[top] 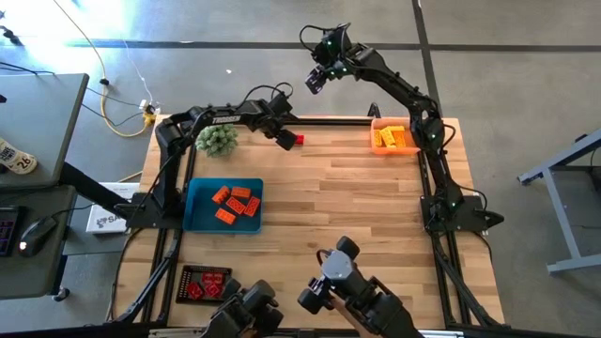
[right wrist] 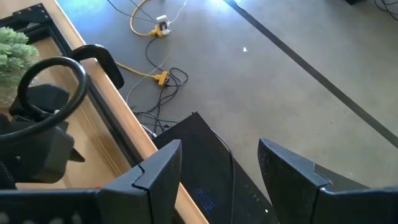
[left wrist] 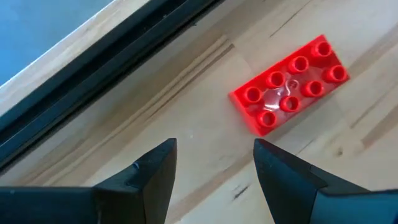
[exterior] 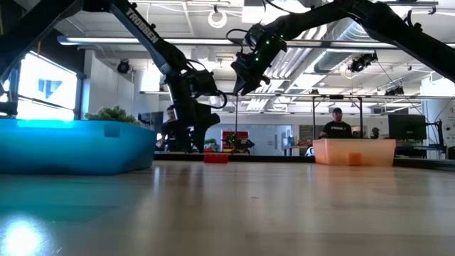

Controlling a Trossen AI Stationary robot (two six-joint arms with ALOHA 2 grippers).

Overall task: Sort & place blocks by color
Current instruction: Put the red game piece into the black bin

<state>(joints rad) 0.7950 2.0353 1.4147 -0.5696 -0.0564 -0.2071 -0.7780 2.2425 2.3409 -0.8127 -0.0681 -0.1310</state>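
Left end effector (left wrist: pixel 214 165) — beside studded red brick (left wrist: pixel 290 84)

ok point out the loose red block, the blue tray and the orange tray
red block (left wrist: pixel 289 84), left wrist view, on its studded top face
blue tray (top: pixel 198 214), high view, on a bare part of its floor near the left wall
orange tray (exterior: pixel 353 151), low view, on its front wall

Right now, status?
Left gripper open, empty, beside red brick on table. Right gripper open, raised past table's far edge. Nothing blocking.
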